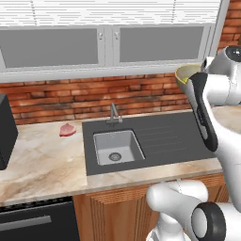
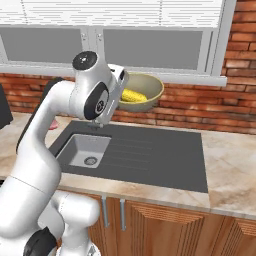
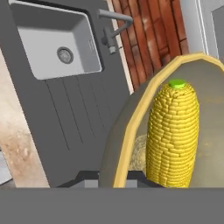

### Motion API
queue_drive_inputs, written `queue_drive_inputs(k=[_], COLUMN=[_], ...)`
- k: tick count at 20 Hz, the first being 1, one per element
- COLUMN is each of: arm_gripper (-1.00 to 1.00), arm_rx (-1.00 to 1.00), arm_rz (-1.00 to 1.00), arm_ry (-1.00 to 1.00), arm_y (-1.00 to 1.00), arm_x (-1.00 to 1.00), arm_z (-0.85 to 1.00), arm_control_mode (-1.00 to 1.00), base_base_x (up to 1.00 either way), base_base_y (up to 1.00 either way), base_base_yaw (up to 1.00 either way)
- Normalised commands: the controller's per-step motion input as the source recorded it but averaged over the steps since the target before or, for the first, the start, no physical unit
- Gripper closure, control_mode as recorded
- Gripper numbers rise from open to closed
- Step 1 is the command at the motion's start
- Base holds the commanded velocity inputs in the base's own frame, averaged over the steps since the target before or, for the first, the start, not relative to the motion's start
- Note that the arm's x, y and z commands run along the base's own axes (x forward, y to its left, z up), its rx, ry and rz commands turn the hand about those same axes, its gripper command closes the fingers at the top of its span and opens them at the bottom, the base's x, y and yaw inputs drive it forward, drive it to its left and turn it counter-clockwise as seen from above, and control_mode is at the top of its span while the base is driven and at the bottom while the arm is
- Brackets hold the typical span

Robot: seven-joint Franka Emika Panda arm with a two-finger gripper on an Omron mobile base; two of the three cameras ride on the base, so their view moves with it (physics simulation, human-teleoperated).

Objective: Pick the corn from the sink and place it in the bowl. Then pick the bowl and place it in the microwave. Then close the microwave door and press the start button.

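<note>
The yellow-green bowl [image 2: 148, 91] hangs in the air in front of the brick wall, above the right part of the dark ribbed panel. My gripper [image 3: 114, 178] is shut on the bowl's rim [image 3: 130, 123]. The yellow corn [image 3: 173, 133] lies inside the bowl, green tip away from the hand. From the right base the corn [image 2: 132, 95] shows against the pale inside. The left base view has the bowl [image 1: 185, 75] mostly behind my arm. The grey sink [image 1: 116, 147] is below and to the left, with nothing in it. The microwave and its door are not identifiable here.
A slim faucet [image 1: 113, 113] stands behind the basin. A flat pink lump [image 1: 67, 129] lies on the marble counter to the sink's left. A black box-like shape [image 1: 6, 131] stands at the far left edge. Window frames run above the brick wall.
</note>
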Motion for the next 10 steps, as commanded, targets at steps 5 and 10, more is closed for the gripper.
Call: queue_drive_inputs(k=[5, 10], arm_gripper=[1.00, 1.00], arm_rx=[-0.03, 0.01], arm_rz=[0.04, 0.01], arm_ry=[0.08, 0.00], arm_y=[0.16, 0.21], arm_x=[0.00, 0.00], arm_z=[0.18, 0.30], arm_control_mode=[-1.00, -1.00], base_base_x=[0.00, 0.00], base_base_y=[0.00, 0.00], base_base_yaw=[0.00, 0.00])
